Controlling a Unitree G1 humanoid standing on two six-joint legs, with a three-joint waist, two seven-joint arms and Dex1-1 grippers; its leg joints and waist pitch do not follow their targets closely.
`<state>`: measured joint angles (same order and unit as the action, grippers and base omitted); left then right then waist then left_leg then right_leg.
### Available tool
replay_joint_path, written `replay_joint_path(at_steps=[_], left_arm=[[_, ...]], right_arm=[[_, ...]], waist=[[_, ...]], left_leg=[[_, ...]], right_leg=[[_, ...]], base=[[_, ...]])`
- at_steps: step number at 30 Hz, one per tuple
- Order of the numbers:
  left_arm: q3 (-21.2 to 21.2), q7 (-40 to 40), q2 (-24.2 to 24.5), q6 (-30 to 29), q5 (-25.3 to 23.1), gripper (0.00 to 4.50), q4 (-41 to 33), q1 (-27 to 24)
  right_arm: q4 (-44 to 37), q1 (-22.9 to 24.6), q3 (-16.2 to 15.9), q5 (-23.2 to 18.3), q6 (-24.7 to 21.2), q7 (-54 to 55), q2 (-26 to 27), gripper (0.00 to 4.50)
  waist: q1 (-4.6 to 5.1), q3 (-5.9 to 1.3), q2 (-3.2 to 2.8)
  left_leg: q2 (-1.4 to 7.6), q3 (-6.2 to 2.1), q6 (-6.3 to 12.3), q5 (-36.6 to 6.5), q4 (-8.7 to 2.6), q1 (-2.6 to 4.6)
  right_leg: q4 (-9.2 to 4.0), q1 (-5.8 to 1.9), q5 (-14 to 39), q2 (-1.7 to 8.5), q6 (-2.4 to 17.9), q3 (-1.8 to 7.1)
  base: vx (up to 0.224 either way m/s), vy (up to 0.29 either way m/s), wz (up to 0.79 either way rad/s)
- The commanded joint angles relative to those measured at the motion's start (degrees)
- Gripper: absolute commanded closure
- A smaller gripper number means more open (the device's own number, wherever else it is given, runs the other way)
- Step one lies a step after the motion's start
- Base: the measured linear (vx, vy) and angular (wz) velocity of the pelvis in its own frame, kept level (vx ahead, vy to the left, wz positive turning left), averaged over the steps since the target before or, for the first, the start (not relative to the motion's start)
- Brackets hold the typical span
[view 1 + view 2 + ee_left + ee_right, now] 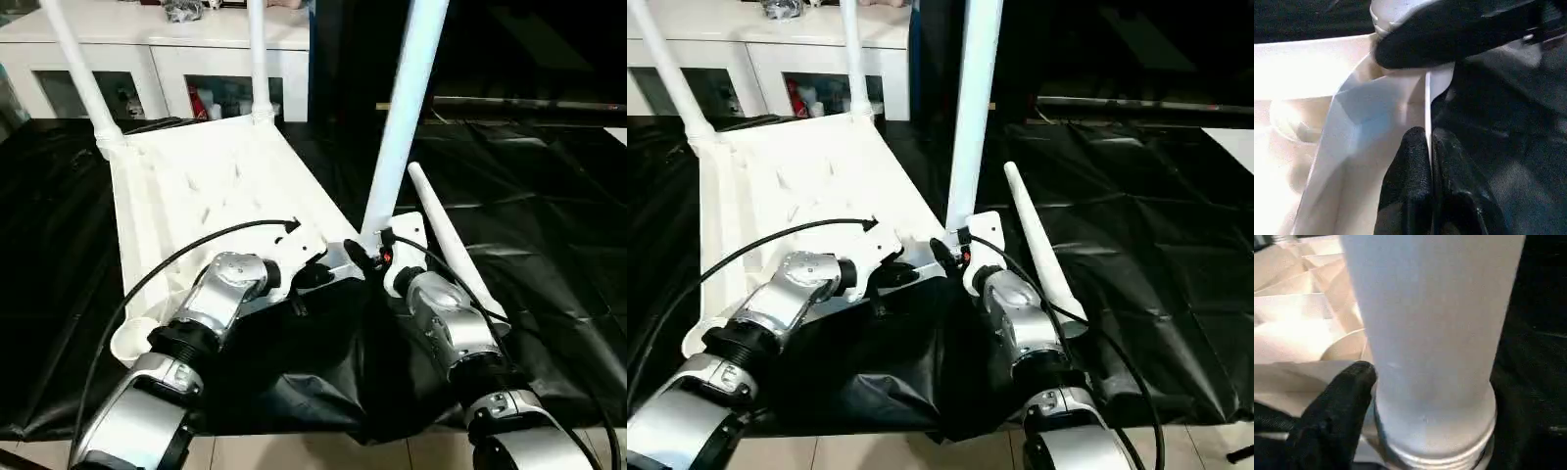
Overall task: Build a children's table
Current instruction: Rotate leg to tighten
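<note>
The white tabletop lies upside down on a black sheet, ribs facing up. Two white legs stand in its far corner sockets. A third leg rises from the near right corner, and my right gripper sits around its base. In the right wrist view that leg stands close in front, above its threaded end. A fourth leg lies loose on the sheet just right of my right arm. My left gripper is shut on the tabletop's thin near rim, close to the right gripper.
A white cabinet with glass doors stands behind the tabletop. The black sheet covers the floor to the right and front, ending at bare tiles near me. The tabletop's near left corner socket holds nothing.
</note>
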<state>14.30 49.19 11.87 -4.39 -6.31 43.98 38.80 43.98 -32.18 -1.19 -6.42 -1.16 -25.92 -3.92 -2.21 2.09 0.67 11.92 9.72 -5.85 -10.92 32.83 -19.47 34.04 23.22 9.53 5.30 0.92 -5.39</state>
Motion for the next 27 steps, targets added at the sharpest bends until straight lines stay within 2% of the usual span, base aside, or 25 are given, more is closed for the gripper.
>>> replay_joint_path(at_steps=[1, 2, 3, 7, 9, 12, 15, 17, 20, 22, 24, 27], left_arm=[[-1.05, 2.64, 0.73, 2.62, 2.21, 4.5, -0.2, -1.15], [-1.09, 4.21, 1.59, 2.9, 2.59, 4.5, -0.77, -1.59], [-1.04, 6.24, 2.45, 4.11, 3.14, 4.5, -1.36, -2.15], [-0.3, 13.97, 5.67, 5.8, 4.88, 4.5, -3.79, -4.06], [0.07, 17.74, 7.13, 5.77, 5.84, 4.5, -4.92, -4.83], [-0.01, 19.68, 7.7, 5.04, 6.71, 4.5, -5.73, -5.21], [0.12, 23.98, 8.79, 3.03, 8.61, 4.5, -7.99, -6.15], [0.18, 25.26, 9.06, 2.78, 9.08, 4.5, -8.49, -6.42], [0.21, 25.4, 9.11, 2.84, 8.99, 4.5, -8.39, -6.54], [0.2, 25.45, 9.17, 2.87, 8.92, 4.5, -8.33, -6.59], [0.12, 25.65, 9.22, 2.84, 8.88, 4.5, -8.42, -6.65], [-0.06, 26.24, 9.45, 2.19, 8.92, 4.5, -9.1, -6.86]], right_arm=[[-0.94, 0.22, -3.94, 0.68, -0.22, -6.92, -0.84, 0.8], [-1.88, 0.55, -5.0, 1.1, -0.13, -9.68, -2.33, 0.8], [-3.66, 1.28, -6.47, 1.05, -0.04, -14.42, -4.73, 0.8], [-8.36, 3.09, -8.65, -0.31, -1.1, -24.42, -9.43, 0.8], [-10.71, 3.88, -9.4, -0.86, -1.97, -28.97, -11.51, 0.8], [-11.79, 4.2, -10.07, -1.0, -2.21, -31.58, -12.77, 0.8], [-12.73, 4.15, -11.26, -1.53, -2.12, -36.4, -14.65, 0.8], [-12.81, 3.76, -11.57, -2.02, -2.05, -38.05, -14.98, 0.8], [-12.8, 3.59, -11.79, -2.16, -2.33, -38.75, -14.8, 1.05], [-12.58, 3.63, -12.08, -1.75, -2.29, -38.98, -14.67, 1.05], [-12.62, 3.74, -12.05, -1.54, -2.45, -39.05, -14.55, 1.37], [-12.69, 3.93, -11.9, -1.6, -2.79, -39.39, -14.31, 1.53]], waist=[[-0.22, -2.83, 0.59], [-0.2, -2.78, 0.58], [-0.37, -2.83, 0.96], [-0.24, -2.84, 0.8], [-0.28, -3.02, 0.68], [-0.51, -3.1, 0.62], [-0.84, -3.19, 0.6], [-1.17, -3.19, 0.62], [-1.41, -3.15, 0.64], [-1.5, -3.11, 0.64], [-1.49, -3.11, 0.67], [-1.49, -3.17, 0.59]], left_leg=[[0.62, 0.11, 3.91, -14.57, -3.75, -0.82], [0.69, 0.07, 3.97, -14.54, -3.79, -0.82], [0.72, 0.06, 4.12, -13.63, -3.73, -0.88], [1.03, 0.15, 4.97, -13.19, -3.74, -0.98], [1.16, 0.15, 5.05, -12.34, -3.7, -0.92], [1.24, 0.31, 5.17, -10.8, -3.55, -0.87], [1.27, 0.39, 5.29, -9.68, -3.43, -0.96], [1.31, 0.55, 5.89, -8.25, -3.29, -1.09], [1.27, 0.6, 5.55, -9.08, -3.31, -0.91], [1.25, 0.57, 5.1, -9.48, -3.37, -0.91], [1.19, 0.52, 4.62, -9.93, -3.41, -0.95], [1.22, 0.5, 4.48, -9.51, -3.39, -0.9]], right_leg=[[-5.36, -2.84, 25.0, 2.76, 6.84, 2.41], [-5.32, -2.88, 24.81, 2.79, 6.99, 2.43], [-5.21, -3.15, 24.16, 2.79, 6.91, 2.42], [-4.81, -2.97, 21.53, 2.83, 8.15, 2.68], [-4.28, -3.04, 18.33, 2.78, 9.68, 2.75], [-3.92, -3.12, 14.88, 2.8, 11.53, 2.76], [-3.7, -3.21, 13.83, 2.86, 11.9, 2.77], [-3.36, -3.21, 11.23, 2.71, 12.61, 2.79], [-3.44, -3.08, 11.87, 2.72, 12.63, 2.77], [-3.56, -3.11, 13.06, 2.77, 12.22, 2.78], [-3.69, -3.17, 14.33, 2.8, 11.57, 2.8], [-3.58, -3.14, 13.43, 2.76, 11.65, 2.82]], base=[[0.0, 0.0, 0.0], [0.0, 0.0, 0.0], [0.0, 0.0, 0.0], [0.0, 0.0, 0.0], [0.0, 0.0, 0.0], [0.0, 0.0, 0.0], [0.0, 0.0, 0.0], [0.0, 0.0, 0.0], [0.0, 0.0, 0.0], [0.0, 0.0, 0.0], [0.0, 0.0, 0.0], [0.0, 0.0, 0.0]])
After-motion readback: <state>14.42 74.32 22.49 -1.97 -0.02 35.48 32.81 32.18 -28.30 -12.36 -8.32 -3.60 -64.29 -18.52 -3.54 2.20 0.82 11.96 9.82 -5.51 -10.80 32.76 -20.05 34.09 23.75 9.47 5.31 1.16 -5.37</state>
